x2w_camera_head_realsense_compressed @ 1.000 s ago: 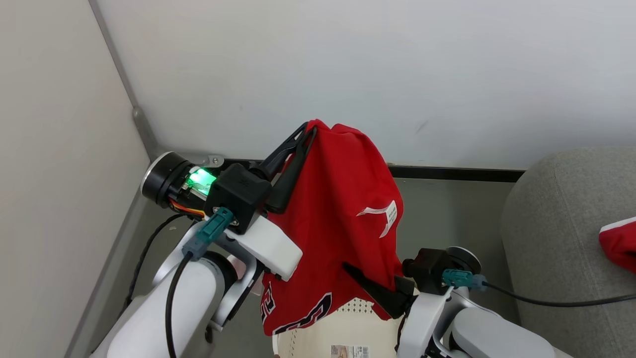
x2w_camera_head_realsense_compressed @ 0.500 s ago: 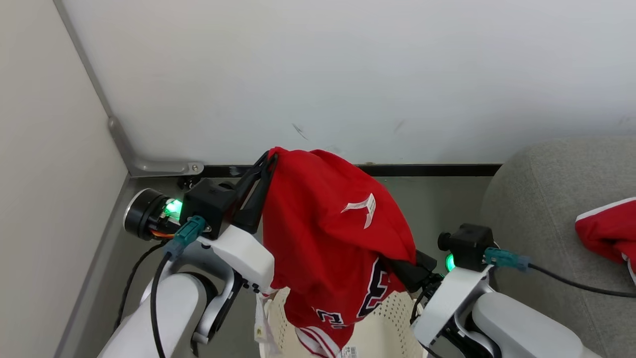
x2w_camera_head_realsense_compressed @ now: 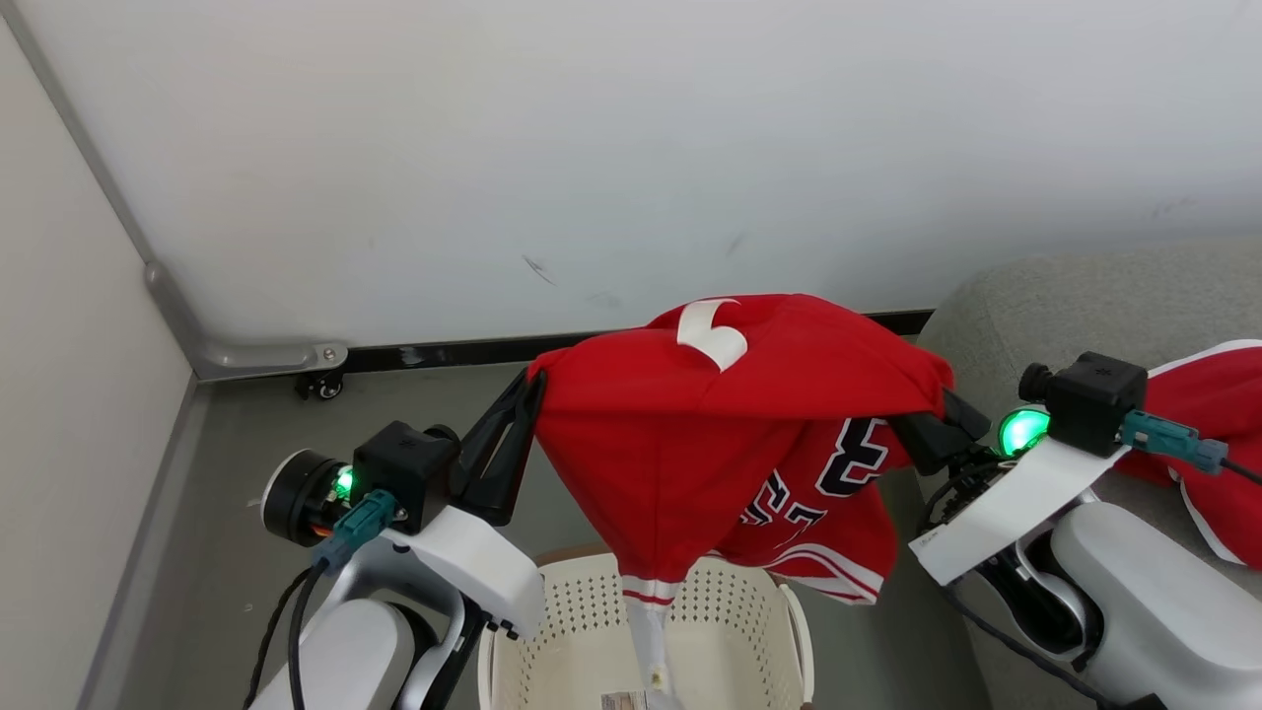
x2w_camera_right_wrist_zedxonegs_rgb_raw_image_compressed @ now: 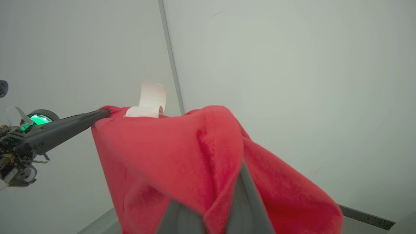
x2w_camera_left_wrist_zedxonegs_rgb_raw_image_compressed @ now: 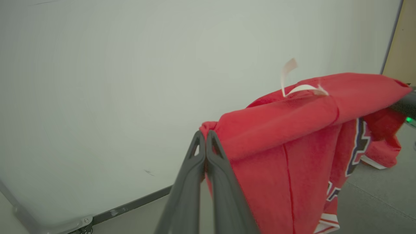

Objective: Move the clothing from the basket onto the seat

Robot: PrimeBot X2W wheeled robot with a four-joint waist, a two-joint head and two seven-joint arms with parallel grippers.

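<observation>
Both clenched on the jersey (x2w_camera_head_realsense_compressed: 690, 434) — left gripper (x2w_camera_head_realsense_compressed: 533, 381), right gripper (x2w_camera_head_realsense_compressed: 948, 406) — stretched over the basket (x2w_camera_head_realsense_compressed: 572, 611). Risk: hanging hem snags its rim swinging toward the seat (x2w_camera_head_realsense_compressed: 1085, 296).

Left fingers (x2w_camera_head_realsense_compressed: 503, 442) and right fingers (x2w_camera_head_realsense_compressed: 927, 444) hold the jersey (x2w_camera_head_realsense_compressed: 690, 434) above the basket (x2w_camera_head_realsense_compressed: 557, 616).

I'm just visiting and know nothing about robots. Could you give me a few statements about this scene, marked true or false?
1. Both tools hold the red jersey. True: the left tool and right tool pinch opposite ends.
2. The red jersey lies inside the basket. False: it hangs above it.
3. A second red garment lies on the sofa. True.
4. The left tool is open. False: it is shut on the fabric.
</observation>
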